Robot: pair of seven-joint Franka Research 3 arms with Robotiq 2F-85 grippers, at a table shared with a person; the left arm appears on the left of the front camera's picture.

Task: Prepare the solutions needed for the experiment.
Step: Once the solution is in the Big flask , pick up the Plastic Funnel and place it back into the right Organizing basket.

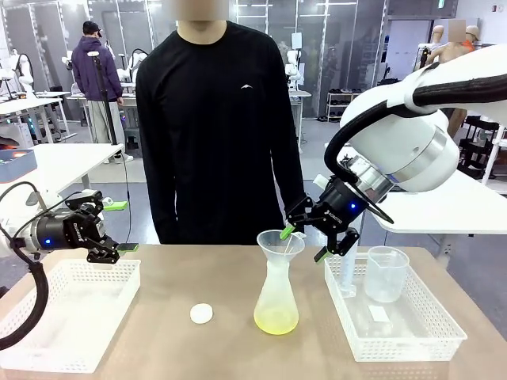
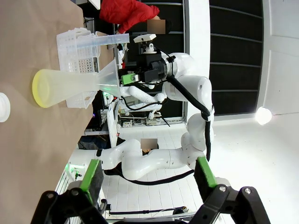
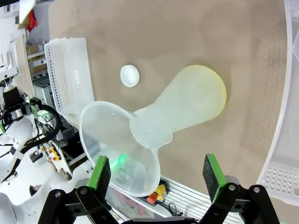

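Currently right hand [image 1: 304, 243] spread wide, tilted down at funnel [image 1: 280, 242] rim; left hand [image 1: 121, 226] likewise spread, level over white basket [image 1: 71, 317].

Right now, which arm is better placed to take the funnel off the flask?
The right arm, I think. The right claw stands open close beside the funnel on the flask. The left claw, also open, is far off to the side, near the left basket.
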